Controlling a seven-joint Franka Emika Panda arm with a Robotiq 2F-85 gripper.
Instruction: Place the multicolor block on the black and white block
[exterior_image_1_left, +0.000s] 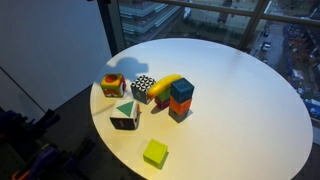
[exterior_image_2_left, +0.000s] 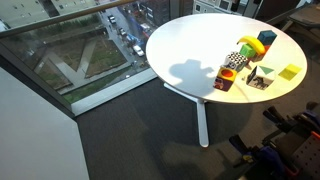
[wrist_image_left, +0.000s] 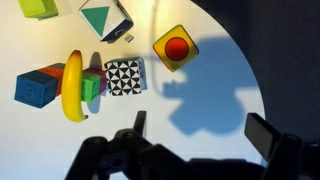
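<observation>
On the table, a banana lies between the checkered block and the stacked blocks; the ring-marked block sits apart on the checkered block's other side.

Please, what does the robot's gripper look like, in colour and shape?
In the wrist view the gripper is black and mostly in shadow: two blocky fingers on a dark, angular body. No cables or markings can be made out.

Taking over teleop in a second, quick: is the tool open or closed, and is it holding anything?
The tool: open, jaws spread wide, holding nothing. The multicolor block lies apart from it, ungrasped.
</observation>
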